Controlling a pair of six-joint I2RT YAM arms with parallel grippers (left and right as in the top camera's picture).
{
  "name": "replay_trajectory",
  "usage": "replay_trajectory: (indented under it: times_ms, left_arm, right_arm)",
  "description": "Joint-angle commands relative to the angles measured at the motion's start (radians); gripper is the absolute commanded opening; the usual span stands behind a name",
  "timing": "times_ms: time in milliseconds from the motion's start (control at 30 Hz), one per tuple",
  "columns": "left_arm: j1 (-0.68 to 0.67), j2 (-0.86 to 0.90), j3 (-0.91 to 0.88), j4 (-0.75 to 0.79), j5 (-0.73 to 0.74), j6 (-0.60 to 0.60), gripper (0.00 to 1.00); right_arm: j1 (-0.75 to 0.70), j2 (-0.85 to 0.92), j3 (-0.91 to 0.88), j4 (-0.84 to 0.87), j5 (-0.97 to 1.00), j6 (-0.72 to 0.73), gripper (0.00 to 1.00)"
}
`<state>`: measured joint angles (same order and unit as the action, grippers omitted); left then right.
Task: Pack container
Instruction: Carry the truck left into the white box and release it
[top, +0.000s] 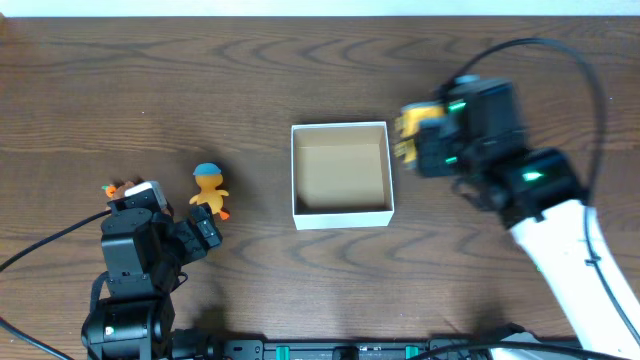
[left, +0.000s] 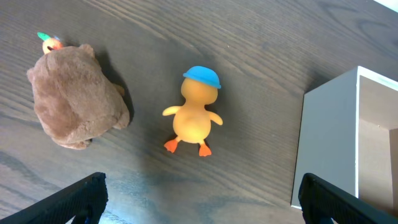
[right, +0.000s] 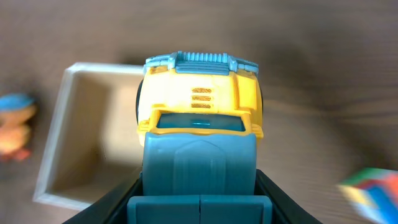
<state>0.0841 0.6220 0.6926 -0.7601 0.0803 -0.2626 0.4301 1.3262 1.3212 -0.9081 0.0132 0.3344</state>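
We see the container (top: 343, 218) empty; our right end effector (right: 198, 186) grips a toy truck (right: 199, 102) beside it, left end effector (left: 205, 199) spread wide, toy duck (left: 196, 112) unpacked.

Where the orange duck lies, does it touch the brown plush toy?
Apart. The left wrist view shows a strip of bare table between the orange duck and the brown plush toy.

a dark brown wooden table (top: 300, 60) with wavy grain fills every view. a pale strip (top: 320, 6) runs along its far edge, and a black rail (top: 330, 350) with teal marks lines the near edge.
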Motion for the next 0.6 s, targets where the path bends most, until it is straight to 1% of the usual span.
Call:
replay_trajectory:
  times_ms: [0,100,167,267,367,467,567]
  left_arm:
    - [0.005,0.004,0.024,-0.003,0.01,-0.005,0.98]
    - [0.005,0.004,0.024,-0.003,0.01,-0.005,0.98]
    - [0.005,0.004,0.024,-0.006,0.01,-0.005,0.98]
    - [0.005,0.004,0.024,-0.01,0.01,-0.005,0.98]
    - [0.005,0.004,0.024,-0.019,0.01,-0.005,0.98]
    - [0.005,0.004,0.024,-0.026,0.01,-0.005,0.98]
    - [0.005,0.004,0.024,-0.026,0.01,-0.005,0.98]
  right_arm:
    - [0.126,0.074,0.013,0.001,0.043,0.138,0.01]
    - [0.19,0.148,0.013,0.011,0.049,0.177,0.01]
    - [0.201,0.2,0.013,0.024,0.051,0.216,0.01]
    - [0.197,0.277,0.013,0.049,0.053,0.247,0.01]
    - [0.182,0.355,0.013,0.075,0.116,0.277,0.01]
    - [0.167,0.417,0.013,0.128,0.174,0.279,0.01]
    - [0.149,0.478,0.013,0.197,0.187,0.27,0.01]
